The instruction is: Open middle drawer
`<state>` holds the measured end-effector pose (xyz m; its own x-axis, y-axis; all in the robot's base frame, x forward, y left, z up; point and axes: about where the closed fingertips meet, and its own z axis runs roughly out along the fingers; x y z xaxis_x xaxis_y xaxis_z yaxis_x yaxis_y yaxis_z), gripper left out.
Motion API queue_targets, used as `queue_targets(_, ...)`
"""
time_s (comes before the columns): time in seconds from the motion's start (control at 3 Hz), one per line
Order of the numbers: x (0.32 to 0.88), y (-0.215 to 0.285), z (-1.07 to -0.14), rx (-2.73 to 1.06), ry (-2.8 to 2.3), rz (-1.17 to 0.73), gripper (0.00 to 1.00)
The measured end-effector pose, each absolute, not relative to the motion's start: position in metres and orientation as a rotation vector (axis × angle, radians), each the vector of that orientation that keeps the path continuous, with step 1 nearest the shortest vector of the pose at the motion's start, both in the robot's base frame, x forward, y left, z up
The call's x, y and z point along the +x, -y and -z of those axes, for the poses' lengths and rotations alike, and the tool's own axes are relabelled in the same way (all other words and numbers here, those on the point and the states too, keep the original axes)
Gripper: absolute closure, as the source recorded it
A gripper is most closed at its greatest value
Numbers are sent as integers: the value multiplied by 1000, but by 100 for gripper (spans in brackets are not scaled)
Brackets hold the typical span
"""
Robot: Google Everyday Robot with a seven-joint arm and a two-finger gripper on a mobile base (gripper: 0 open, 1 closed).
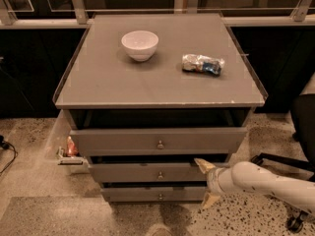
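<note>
Three grey drawer fronts sit stacked beneath the cabinet top (162,85). The gripper (204,182), fingers spread apart and empty, hovers at the right end of the middle drawer (133,172), apparently lining up for its central knob (160,175).

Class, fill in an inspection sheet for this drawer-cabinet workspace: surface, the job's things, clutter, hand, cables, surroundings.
Surface: flat grey cabinet top, carrying two loose items.
Job's things: grey flat-fronted middle drawer with a small round metal knob at its centre, set between two similar drawers.
Clutter: white round bowl at the rear; crumpled shiny snack packet to the picture's right of it, not touching.
Hand: cream two-finger hand at the middle drawer's right end, open, away from the knob.
Cables: dark cable on the floor at the picture's left edge.
Surroundings: speckled floor; black chair base; reddish item beside the cabinet.
</note>
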<state>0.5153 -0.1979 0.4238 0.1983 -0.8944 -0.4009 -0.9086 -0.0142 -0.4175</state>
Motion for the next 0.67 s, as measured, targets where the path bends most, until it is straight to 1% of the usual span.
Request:
queue_targets(0.33,546,183,-416,-1879,-1628,1,0)
queue_targets(0.67,571,185,-409,-1856,-1624,36,0)
